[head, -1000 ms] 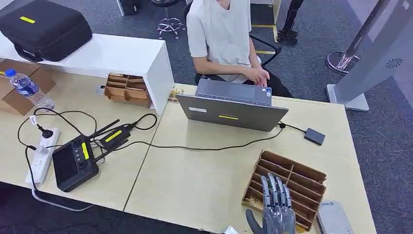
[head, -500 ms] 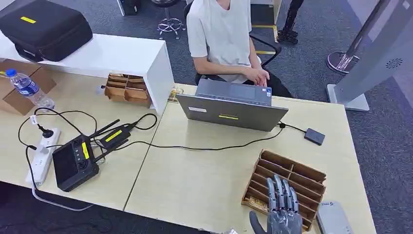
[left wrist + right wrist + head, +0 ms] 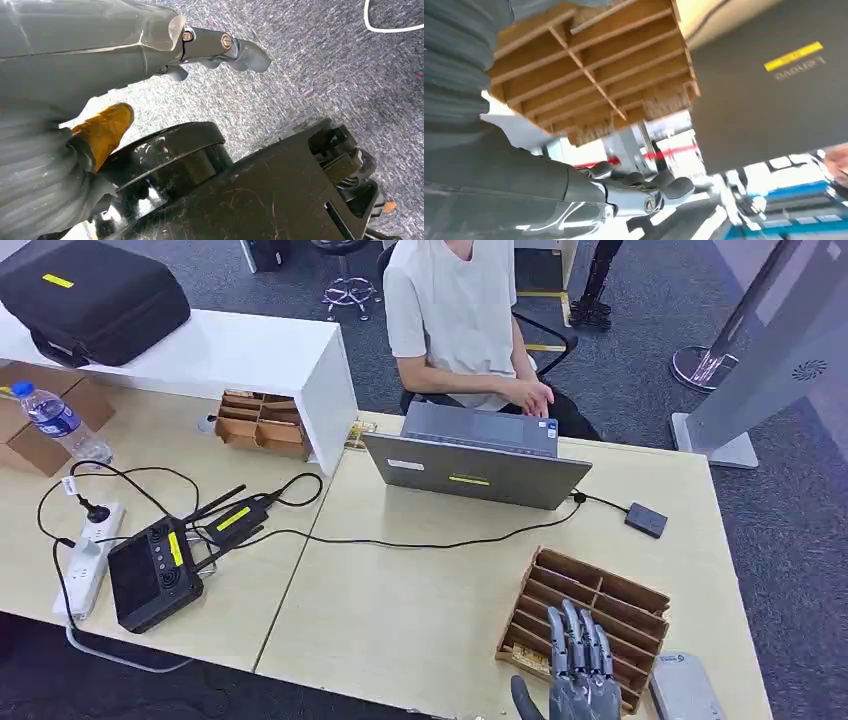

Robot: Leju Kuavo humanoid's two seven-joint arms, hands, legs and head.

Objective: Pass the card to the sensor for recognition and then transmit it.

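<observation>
1. Card stock cannot be made out as such. Judging from the task, it sits in one of the slots of the brown wooden slotted tray (image 3: 600,605), at the near right end of the pale wooden bench (image 3: 420,610).
2. The right robot hand (image 3: 578,665) hovers over the tray's near edge with its fingers stretched out straight and close together, pointing away from the robot. It holds nothing.
3. The left robot hand (image 3: 100,55) hangs beside the body above the carpet. Its fingers are loosely extended and it has nothing in its grasp.
4. The key relation is that the tray lies directly under and just ahead of the right robot hand. Its slots run crosswise to the fingers, slanting from far-left to near-right. A card standing in a slot would therefore present its long edge across the fingertips, so the pinch likely has to come down from above.
5. The small dark box on a cable (image 3: 646,519), probably the sensor, lies beyond the tray's far right corner and near the grey laptop (image 3: 478,472). It is also on the right arm's side, so that arm is the nearer one for both moves.
6. A pale grey flat device (image 3: 685,687) lies just beside the tray on its right, and I cannot tell what it is for.
</observation>
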